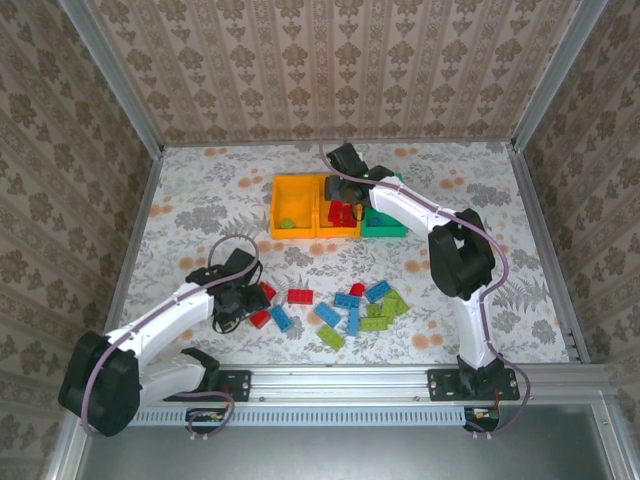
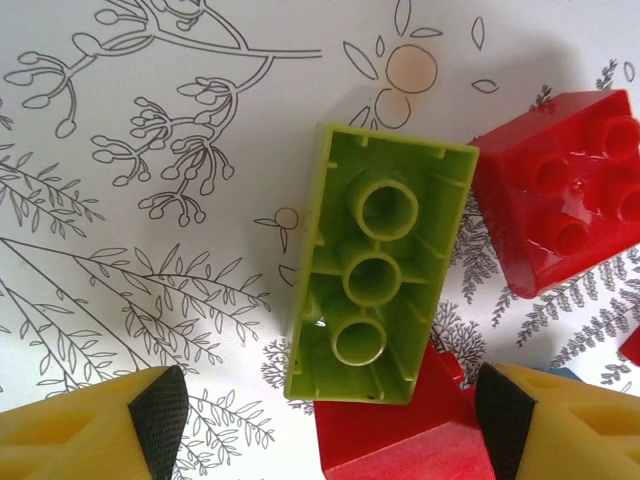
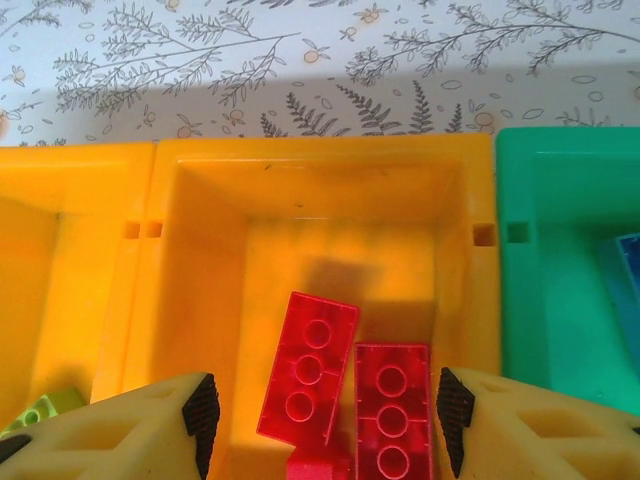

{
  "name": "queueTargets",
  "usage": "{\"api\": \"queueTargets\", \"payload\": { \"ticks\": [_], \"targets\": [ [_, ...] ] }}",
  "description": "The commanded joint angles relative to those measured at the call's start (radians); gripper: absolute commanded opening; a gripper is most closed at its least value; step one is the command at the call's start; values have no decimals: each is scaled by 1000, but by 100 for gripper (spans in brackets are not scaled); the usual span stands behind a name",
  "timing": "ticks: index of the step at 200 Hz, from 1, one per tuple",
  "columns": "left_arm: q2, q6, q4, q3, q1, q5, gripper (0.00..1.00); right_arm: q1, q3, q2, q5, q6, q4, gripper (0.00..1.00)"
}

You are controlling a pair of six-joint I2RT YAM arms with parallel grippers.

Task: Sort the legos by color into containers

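The left gripper, yellow with black pads, is spread apart and empty over a lime green brick. The brick lies studs-down on the floral-printed table, its hollow underside showing 3 round tubes. A glossy red brick sits just beside it. The right gripper hangs spread and empty over the smooth middle orange bin, where 2 flat red bricks lie.

Left wrist: lime-green brick, red brick at 2 o'clock, white tablecloth with grey leaf linework. Right wrist: orange bin, green bin at 3 o'clock.
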Motion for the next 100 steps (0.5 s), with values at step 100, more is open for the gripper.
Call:
{"api": "queueTargets", "payload": {
  "ticks": [100],
  "targets": [
    [112, 184, 118, 4, 124, 2, 59, -4, -193, -193, 64, 0, -49, 66]
  ]
}}
